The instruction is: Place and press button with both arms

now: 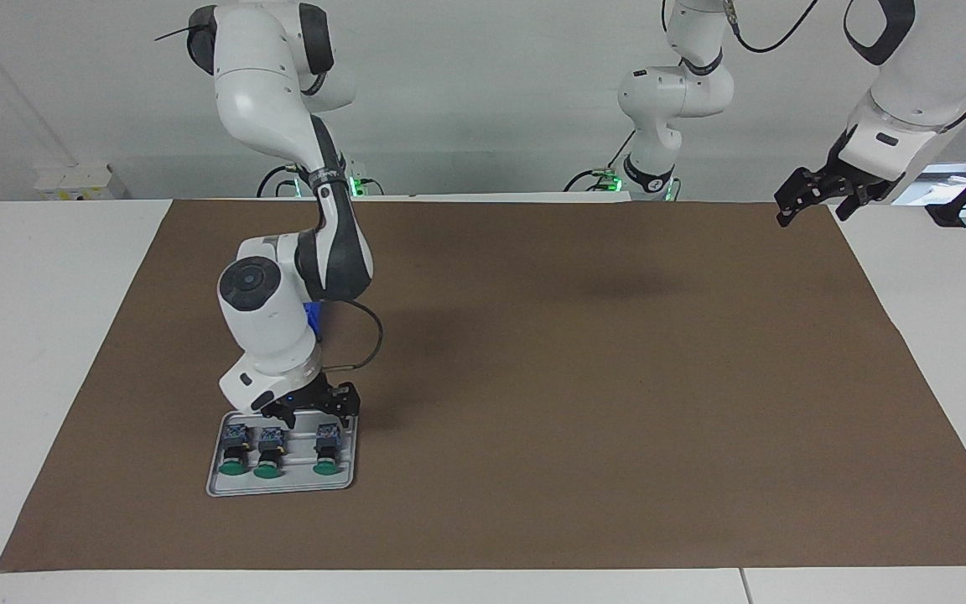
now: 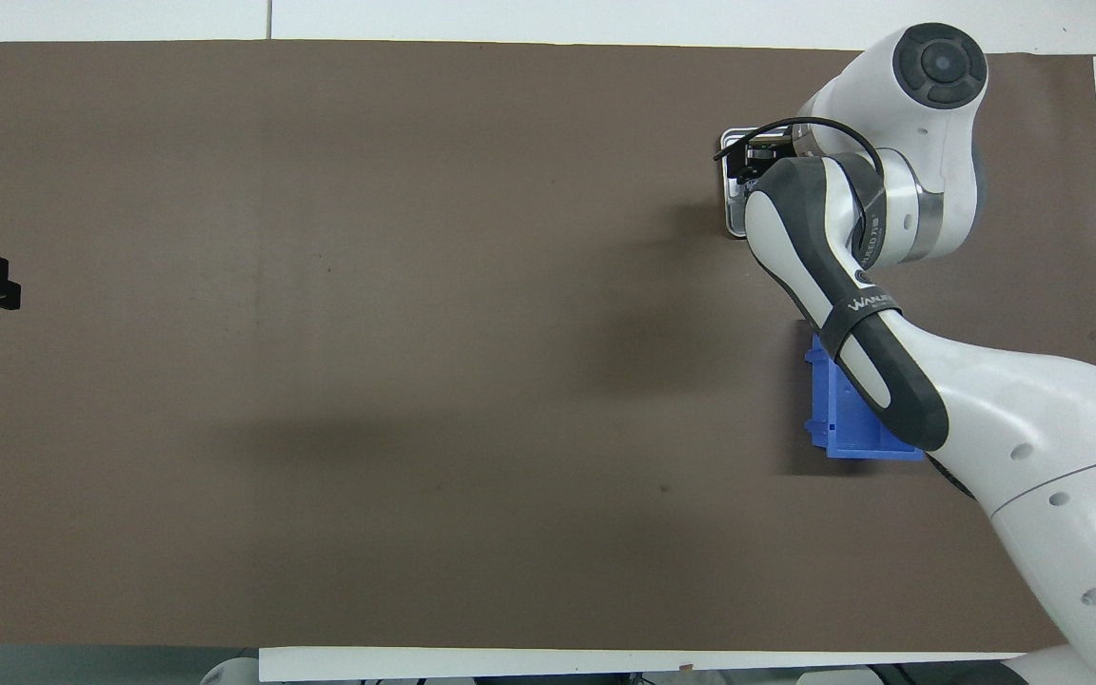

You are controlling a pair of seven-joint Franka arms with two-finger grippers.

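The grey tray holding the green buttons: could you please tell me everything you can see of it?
The grey tray is a shallow, rounded-corner rectangle with a raised rim, looking like plastic or metal. It lies flat on the brown mat toward the right arm's end of the table. Three identical green-capped buttons lie in a row inside it, caps pointing away from the robots. The right tool hangs low over the tray's edge nearest the robots; contact cannot be told. From overhead, the arm hides most of it.
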